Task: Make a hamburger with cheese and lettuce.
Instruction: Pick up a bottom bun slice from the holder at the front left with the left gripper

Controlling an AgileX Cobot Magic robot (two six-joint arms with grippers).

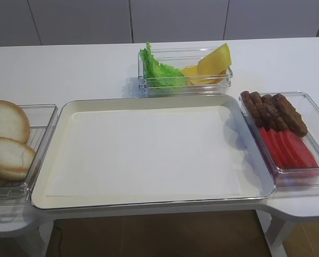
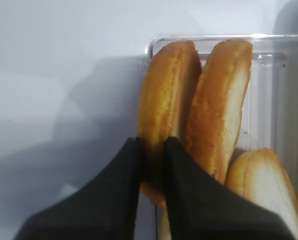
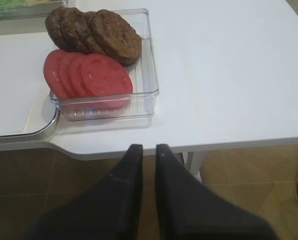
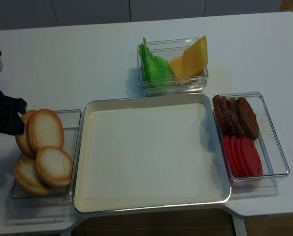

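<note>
Your left gripper (image 2: 152,145) pinches the rim of the outermost bun half (image 2: 164,100) in its clear bin (image 4: 72,118); your right gripper's (image 3: 149,148) fingers are together, empty.

Bun halves (image 4: 45,130) on edge — lettuce (image 4: 155,67) beside cheese (image 4: 191,60)

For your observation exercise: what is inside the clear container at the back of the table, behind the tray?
The container holds lettuce on the left and cheese slices on the right, both leaning upright above its rim. Its floor is covered, so anything beneath them cannot be seen.
</note>
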